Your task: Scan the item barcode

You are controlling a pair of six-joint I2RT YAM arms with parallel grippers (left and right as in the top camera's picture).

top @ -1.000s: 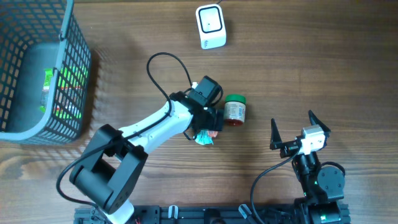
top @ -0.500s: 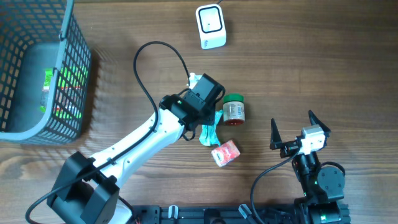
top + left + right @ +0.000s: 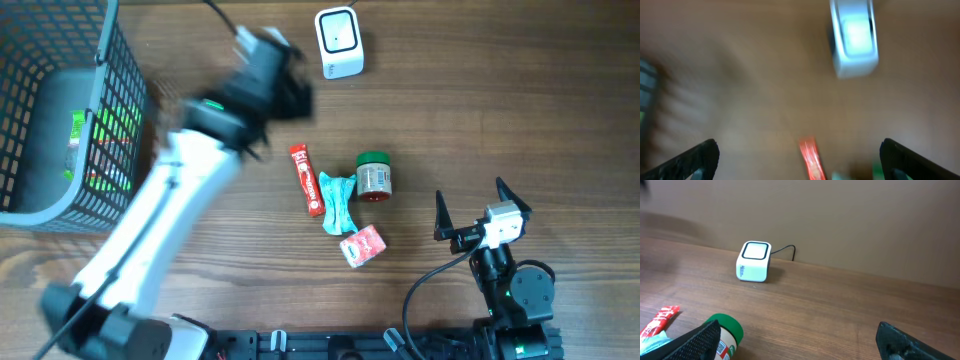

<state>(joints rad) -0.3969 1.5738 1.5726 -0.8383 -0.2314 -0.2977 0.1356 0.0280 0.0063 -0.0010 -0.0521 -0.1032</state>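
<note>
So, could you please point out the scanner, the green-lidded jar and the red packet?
scanner point(image 3: 339, 35), overhead view, on its white top face.
green-lidded jar point(image 3: 376, 180), overhead view, on its label.
red packet point(image 3: 306, 180), overhead view, on its middle.

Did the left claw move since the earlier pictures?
Yes. The left claw went from beside the green-lidded jar up the overhead view, now just left of the white scanner.

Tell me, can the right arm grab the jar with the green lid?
Probably yes. The jar lies close by on the left of the open, empty right end effector, with only bare table between them. The left arm is up near the scanner.
</note>
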